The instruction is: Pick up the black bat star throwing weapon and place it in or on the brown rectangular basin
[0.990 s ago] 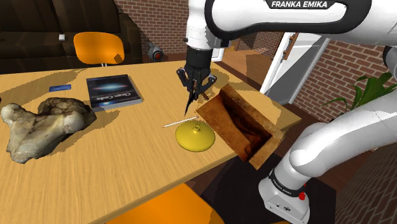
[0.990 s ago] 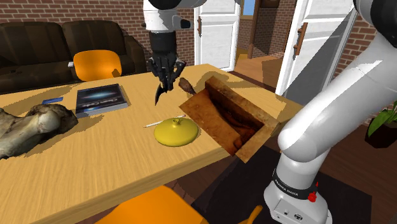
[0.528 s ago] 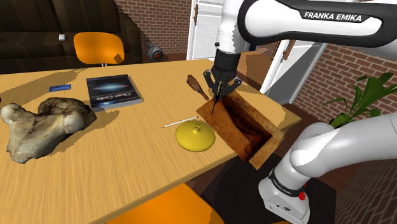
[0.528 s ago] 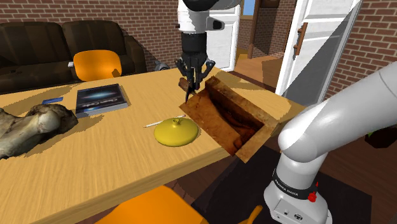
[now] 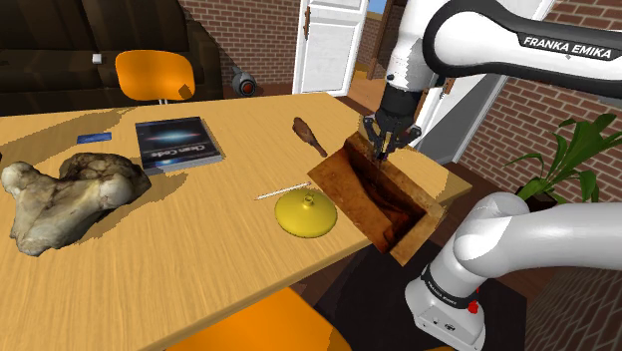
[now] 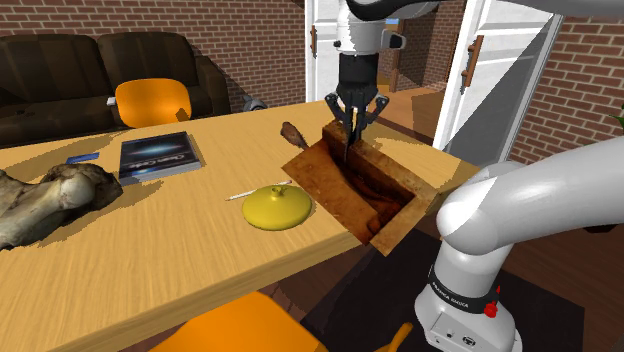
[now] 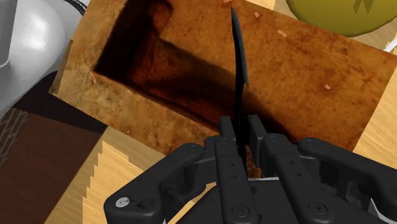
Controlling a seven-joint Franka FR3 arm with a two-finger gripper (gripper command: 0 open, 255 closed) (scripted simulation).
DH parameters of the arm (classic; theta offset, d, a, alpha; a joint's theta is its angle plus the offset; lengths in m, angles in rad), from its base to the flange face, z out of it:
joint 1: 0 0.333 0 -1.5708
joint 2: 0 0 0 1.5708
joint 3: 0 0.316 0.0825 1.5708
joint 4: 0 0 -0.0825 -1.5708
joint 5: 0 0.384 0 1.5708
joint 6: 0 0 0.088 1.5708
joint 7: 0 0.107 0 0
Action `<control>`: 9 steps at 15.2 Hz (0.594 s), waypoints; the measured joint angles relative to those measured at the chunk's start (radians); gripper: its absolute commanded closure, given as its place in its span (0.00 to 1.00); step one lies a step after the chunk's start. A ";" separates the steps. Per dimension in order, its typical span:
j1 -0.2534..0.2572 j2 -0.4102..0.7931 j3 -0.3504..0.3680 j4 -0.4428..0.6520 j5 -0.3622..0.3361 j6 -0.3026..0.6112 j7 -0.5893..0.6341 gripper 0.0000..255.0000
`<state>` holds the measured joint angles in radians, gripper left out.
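My black gripper [image 5: 383, 147] hangs over the far end of the brown rectangular basin [image 5: 344, 192], which sits at the table's corner nearest the stand. It is shut on the black bat star [image 7: 237, 63], a thin curved blade seen edge-on that points down from between the fingers [image 7: 224, 130] into the basin [image 7: 305, 76]. In the second exterior view the gripper [image 6: 349, 132] is just above the basin's rim [image 6: 318, 183], with the star's tip [image 6: 347, 150] inside the opening. The basin's deep dark hollow shows past the blade.
On the wooden table lie a yellow domed lid [image 5: 306, 212], a thin white stick [image 5: 280, 190], a brown club [image 5: 309, 136], a dark book [image 5: 176, 143], a small blue card [image 5: 94, 137] and a large bone [image 5: 65, 194]. An orange chair [image 5: 153, 75] and a dark sofa stand behind.
The gripper has carried the star toward the shoulder view's right, from above the table near the club to over the basin's far end, and it is now lower.
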<state>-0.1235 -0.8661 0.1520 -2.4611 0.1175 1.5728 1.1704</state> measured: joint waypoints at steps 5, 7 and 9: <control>0.000 -0.003 -0.009 -0.084 -0.002 0.050 -0.010 1.00; 0.000 -0.002 -0.006 -0.113 0.000 0.074 -0.010 1.00; 0.000 -0.002 -0.005 -0.143 0.001 0.101 -0.012 1.00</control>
<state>-0.1233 -0.8678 0.1470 -2.6039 0.1188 1.6739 1.1581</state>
